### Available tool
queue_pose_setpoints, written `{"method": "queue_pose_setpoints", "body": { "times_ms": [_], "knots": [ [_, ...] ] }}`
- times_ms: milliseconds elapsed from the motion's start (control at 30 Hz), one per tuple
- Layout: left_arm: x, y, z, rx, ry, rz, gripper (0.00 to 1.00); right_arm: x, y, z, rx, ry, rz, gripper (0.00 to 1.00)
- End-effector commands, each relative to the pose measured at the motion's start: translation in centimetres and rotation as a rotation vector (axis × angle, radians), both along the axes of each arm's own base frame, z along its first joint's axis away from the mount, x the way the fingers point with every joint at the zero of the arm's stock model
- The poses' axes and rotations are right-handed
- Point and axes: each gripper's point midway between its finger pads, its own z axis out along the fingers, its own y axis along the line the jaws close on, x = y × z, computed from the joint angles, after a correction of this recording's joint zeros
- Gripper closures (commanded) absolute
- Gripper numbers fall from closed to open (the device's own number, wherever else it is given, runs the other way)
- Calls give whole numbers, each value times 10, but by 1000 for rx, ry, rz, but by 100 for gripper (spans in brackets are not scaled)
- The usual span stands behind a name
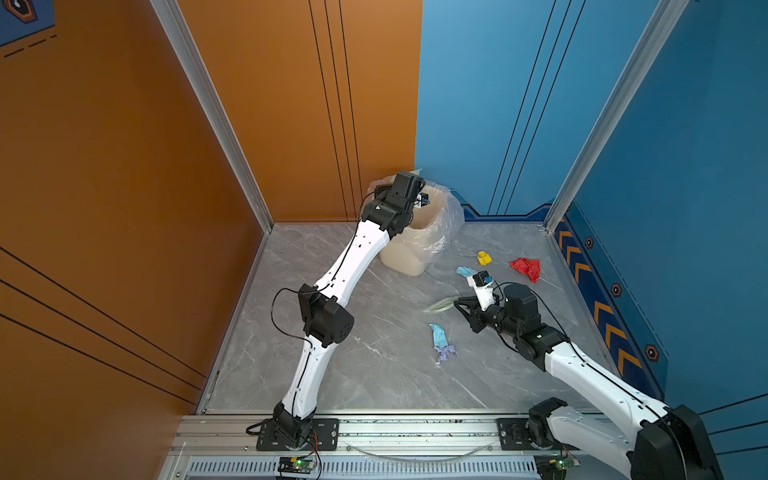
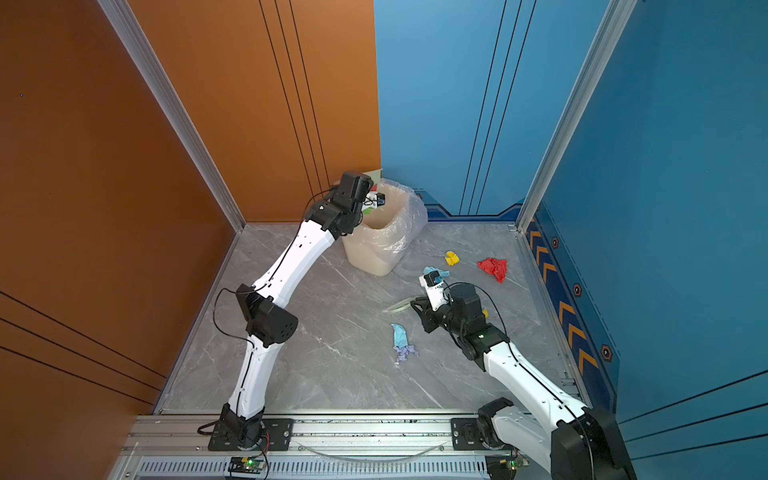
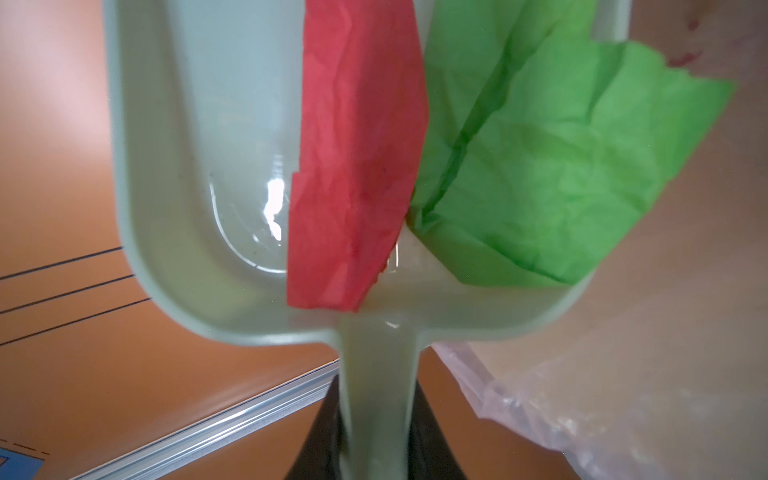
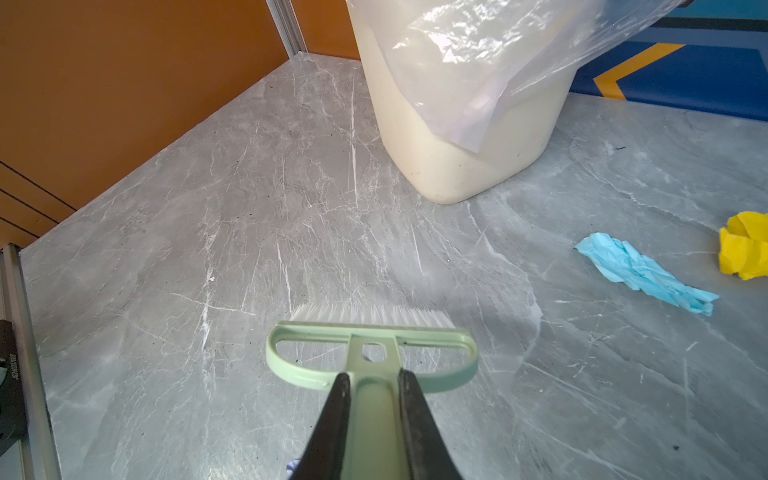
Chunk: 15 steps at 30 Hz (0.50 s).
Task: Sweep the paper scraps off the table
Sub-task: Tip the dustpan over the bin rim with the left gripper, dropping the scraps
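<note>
My left gripper (image 3: 378,436) is shut on the handle of the pale green dustpan (image 3: 199,166), held tilted over the bin. In the pan lie a red paper scrap (image 3: 357,166) and a green one (image 3: 561,166). My right gripper (image 4: 374,399) is shut on the handle of the green brush (image 4: 374,345), bristles above the table (image 1: 332,374). In both top views, loose scraps lie on the table: yellow (image 1: 484,258), red (image 1: 527,269), light blue (image 1: 465,271) by the right wrist, and a light blue and lilac pair (image 1: 439,337) in front of the brush (image 1: 442,304).
The cream bin (image 1: 409,253) with a clear plastic liner stands at the back middle, under the left wrist. Orange wall on the left, half orange, half blue wall at the back, blue wall on the right, aluminium rails round the table. Both arm bases sit on the front rail.
</note>
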Motion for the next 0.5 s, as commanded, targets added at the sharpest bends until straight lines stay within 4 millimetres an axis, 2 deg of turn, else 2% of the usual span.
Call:
{"method": "queue_pose_setpoints", "body": {
  "times_ms": [0,300,467],
  "knots": [
    [0,3,20,44,-49,6,100,0,1,2,12,-15,-9,100],
    [4,4,47,98,-105,-26,100,-1,1,1,16,-16,-10,100],
    [6,2,52,118,-124,-36,100,-3,0,2,20,-23,-12,100]
  ]
}}
